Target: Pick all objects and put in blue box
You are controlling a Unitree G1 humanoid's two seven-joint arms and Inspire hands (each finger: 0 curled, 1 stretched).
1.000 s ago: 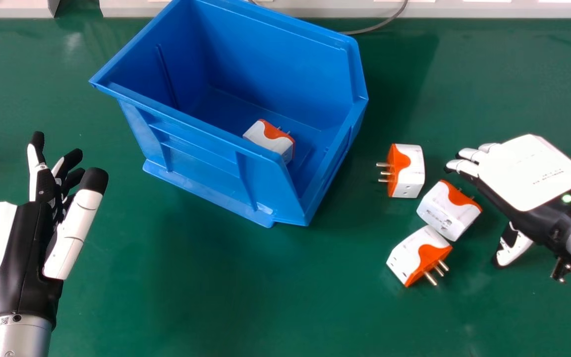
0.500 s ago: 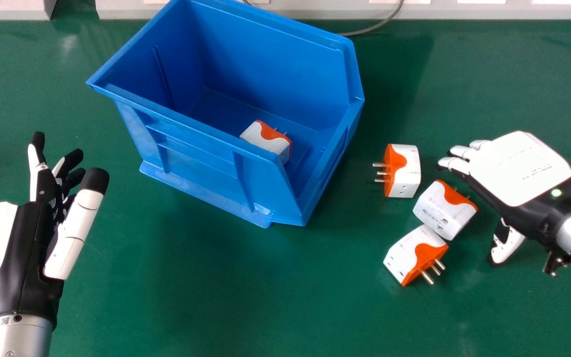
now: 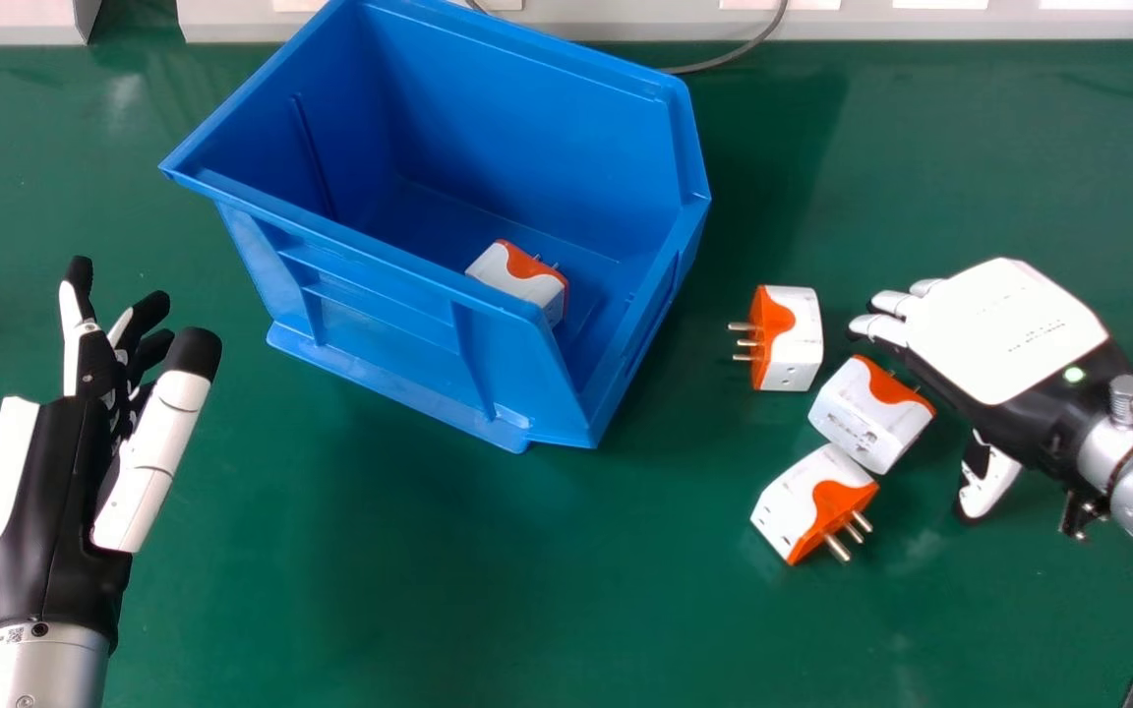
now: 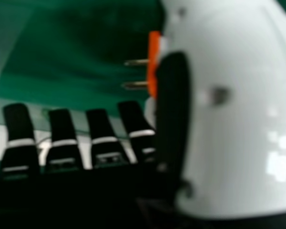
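Green table (image 3: 527, 610). One adapter (image 3: 517, 279) in blue box (image 3: 380, 305); three adapters (image 3: 793, 339) (image 3: 866, 418) (image 3: 807, 500) outside. Right hand (image 3: 1004, 334), fingers relaxed, apparently pre-grasp; next, align, pinch nearest. Left hand (image 3: 55, 511) idle at left, fingers open.

blue box (image 3: 385, 310), three adapters (image 3: 795, 339) on table (image 3: 409, 590) (green)

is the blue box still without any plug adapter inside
No, a white and orange adapter lies on the floor inside the blue box.
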